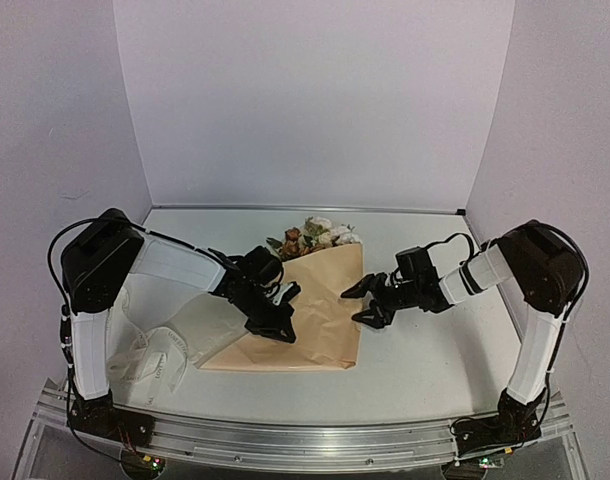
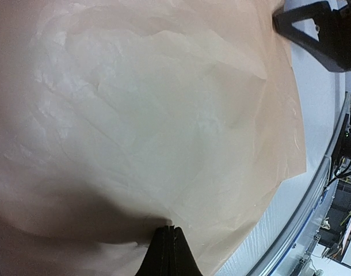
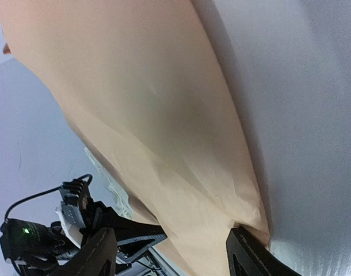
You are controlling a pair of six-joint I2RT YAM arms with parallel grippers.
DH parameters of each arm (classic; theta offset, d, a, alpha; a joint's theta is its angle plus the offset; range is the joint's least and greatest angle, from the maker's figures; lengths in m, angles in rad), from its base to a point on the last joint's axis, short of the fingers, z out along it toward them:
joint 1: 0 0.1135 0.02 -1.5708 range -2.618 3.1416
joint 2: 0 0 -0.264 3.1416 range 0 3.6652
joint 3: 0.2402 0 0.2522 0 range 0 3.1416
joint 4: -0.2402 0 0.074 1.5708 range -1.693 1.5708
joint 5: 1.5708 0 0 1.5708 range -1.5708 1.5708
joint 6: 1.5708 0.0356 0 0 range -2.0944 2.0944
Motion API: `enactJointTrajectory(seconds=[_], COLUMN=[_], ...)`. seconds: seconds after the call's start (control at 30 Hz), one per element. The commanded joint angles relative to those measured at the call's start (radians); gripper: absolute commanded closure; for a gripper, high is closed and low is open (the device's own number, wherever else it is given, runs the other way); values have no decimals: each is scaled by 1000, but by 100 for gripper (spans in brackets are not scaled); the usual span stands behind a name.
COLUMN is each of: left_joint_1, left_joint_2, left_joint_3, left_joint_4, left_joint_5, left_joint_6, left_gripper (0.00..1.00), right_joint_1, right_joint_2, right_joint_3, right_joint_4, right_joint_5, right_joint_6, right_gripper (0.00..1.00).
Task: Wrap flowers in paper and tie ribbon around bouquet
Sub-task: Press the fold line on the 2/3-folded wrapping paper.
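Top external, left to right: ribbon (image 1: pixel 153 352) loose on the table (image 1: pixel 425 360) beside the left arm (image 1: pixel 170 265), untouched. Left gripper (image 1: pixel 277 318) clenched, tip on the paper (image 1: pixel 323 322), perhaps pinching a fold; wrist view shows the closed fingertips against the paper. Flowers (image 1: pixel 317 238) poke out the far end. Right gripper (image 1: pixel 370 300) spread at the paper's right edge, grasping nothing. Risk: if the left tip slips, the fold springs open and stems spill.

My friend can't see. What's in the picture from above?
Folded tan paper lies on a white table, flowers poking out at its far end. The left gripper pinches the paper, the open right gripper sits at its right edge, and a ribbon lies at left.
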Motion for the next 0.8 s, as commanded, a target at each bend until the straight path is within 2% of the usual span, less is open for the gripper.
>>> enactJointTrajectory(seconds=[0.0, 0.2, 0.77], left_joint_1=[7, 21, 41], left_joint_2=[53, 46, 47], left_joint_3=[10, 5, 7], left_joint_4=[-86, -92, -107], left_joint_5=[-56, -53, -36], left_joint_6=[26, 31, 46], left_gripper=[100, 100, 100], right_joint_1=[-45, -56, -186], right_joint_2=[43, 111, 322], right_joint_3=[65, 181, 529], right_joint_4=[23, 13, -91], right_joint_5=[79, 71, 101], right_joint_6=[32, 60, 46], right_gripper=[32, 32, 32])
